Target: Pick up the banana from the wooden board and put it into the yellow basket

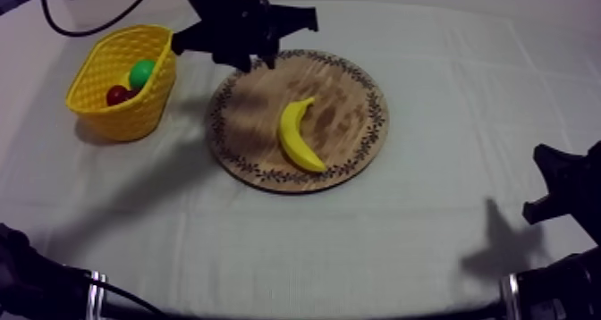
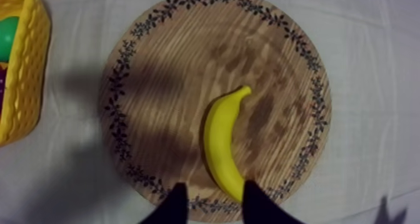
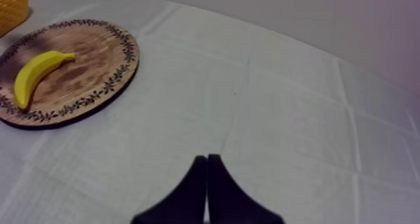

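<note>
Two arms hold very different poses. My left arm reaches in from the far left, and the left gripper hangs over the far rim of the wooden board, near the yellow basket. My right arm sits low at the right side, well apart from the board.

The banana lies on the board near its middle, with nothing gripping it. Looking down from the left wrist, the left fingers are spread with nothing pinched, and one end of the banana is close to one of them. From the right wrist, the right gripper has its fingers pressed together in a narrow wedge over bare cloth. From the top, a green fruit and a small red fruit lie inside the basket.
</note>
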Controlling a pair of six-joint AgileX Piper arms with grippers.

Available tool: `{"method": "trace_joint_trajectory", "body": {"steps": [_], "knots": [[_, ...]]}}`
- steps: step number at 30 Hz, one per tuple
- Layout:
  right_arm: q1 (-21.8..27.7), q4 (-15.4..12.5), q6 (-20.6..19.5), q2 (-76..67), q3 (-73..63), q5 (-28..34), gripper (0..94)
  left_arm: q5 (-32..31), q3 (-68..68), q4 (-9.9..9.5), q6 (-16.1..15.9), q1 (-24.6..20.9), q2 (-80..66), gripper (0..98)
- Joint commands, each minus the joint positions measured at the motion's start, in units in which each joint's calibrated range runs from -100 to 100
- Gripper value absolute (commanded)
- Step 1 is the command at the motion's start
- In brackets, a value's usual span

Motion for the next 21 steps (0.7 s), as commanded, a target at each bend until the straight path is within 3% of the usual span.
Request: {"method": "trace_joint_trajectory", "body": {"steps": [1, 4, 8, 21], "knots": [[0.0, 0.0, 0.0, 0.0, 0.0, 0.0, 0.3, 0.0, 0.1, 0.36, -1.1, -0.1, 0.1, 58.1], [0.0, 0.0, 0.0, 0.0, 0.0, 0.0, 0.3, -0.1, -0.1, 0.53, -2.4, -0.1, 0.3, 69.2], [0.0, 0.0, 0.0, 0.0, 0.0, 0.0, 0.3, 0.1, -0.4, 0.59, -3.7, -0.2, 0.5, 76.1], [0.0, 0.0, 0.0, 0.0, 0.0, 0.0, 0.3, 1.3, 1.3, 4.12, -4.9, -0.3, 2.2, 80.6]]}}
